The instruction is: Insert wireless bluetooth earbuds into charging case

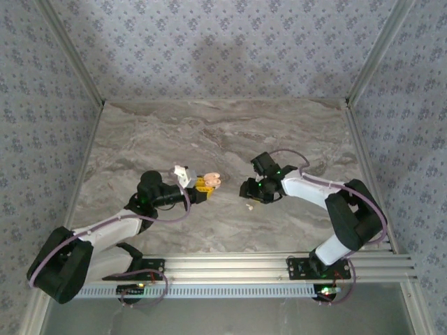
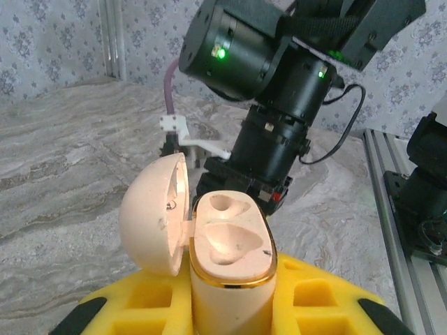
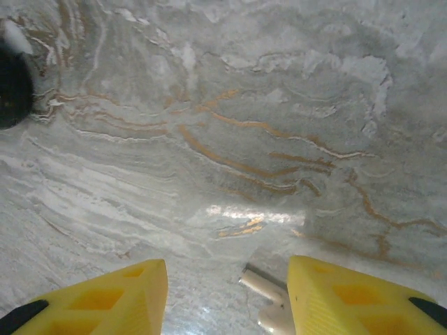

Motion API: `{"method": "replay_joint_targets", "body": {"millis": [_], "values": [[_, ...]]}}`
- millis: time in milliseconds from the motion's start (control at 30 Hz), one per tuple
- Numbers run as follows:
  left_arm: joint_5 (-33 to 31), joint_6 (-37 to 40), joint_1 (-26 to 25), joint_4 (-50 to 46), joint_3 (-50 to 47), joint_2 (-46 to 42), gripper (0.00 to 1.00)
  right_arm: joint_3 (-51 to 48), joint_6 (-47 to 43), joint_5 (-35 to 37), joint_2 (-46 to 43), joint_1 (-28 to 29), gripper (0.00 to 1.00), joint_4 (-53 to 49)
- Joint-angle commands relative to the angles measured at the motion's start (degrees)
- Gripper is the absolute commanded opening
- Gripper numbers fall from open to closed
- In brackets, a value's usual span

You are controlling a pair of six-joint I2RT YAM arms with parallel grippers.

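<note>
My left gripper (image 1: 201, 187) is shut on the charging case (image 2: 230, 279), a pale beige-pink body with a gold rim held upright between yellow fingers (image 2: 328, 307). Its lid (image 2: 150, 213) is swung open to the left, and both sockets (image 2: 227, 237) are empty. My right gripper (image 1: 253, 190) hovers open just above the marble, pointing mostly down. In the right wrist view its gap (image 3: 227, 300) holds nothing. One earbud (image 3: 269, 303), pale with a short stem rather than black, lies on the table against the inner side of the right finger (image 3: 349, 300). It also shows as a small white speck, the earbud (image 1: 249, 206). The second earbud is out of view.
A dark round object (image 3: 10, 91) sits at the upper left edge of the right wrist view. A small white piece (image 1: 181, 172) shows beside my left gripper. The marble table (image 1: 209, 132) is walled by aluminium rails (image 1: 279, 264) in front and patterned panels around.
</note>
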Motion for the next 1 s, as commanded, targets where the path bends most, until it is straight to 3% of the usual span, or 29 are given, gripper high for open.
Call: {"method": "replay_joint_targets", "body": {"millis": [0, 200, 433, 967], "values": [[0.74, 0.73, 0.55, -0.50, 1.36, -1.41, 0.13, 2.34, 0.09, 2.98, -5.07, 2.51, 0.50, -7.75], [1.18, 0.95, 0.66, -0.67, 1.72, -0.77, 0.13, 0.62, 3.65, -0.14, -6.63, 6.99, 0.51, -6.54], [1.44, 0.75, 0.66, -0.84, 1.87, -1.05, 0.13, 0.64, 4.74, -1.72, -1.51, 9.48, 0.50, -2.00], [1.00, 1.20, 0.79, -1.86, 1.80, -1.63, 0.13, -2.17, 3.18, 1.53, 1.75, 6.66, 0.50, -4.86]]}}
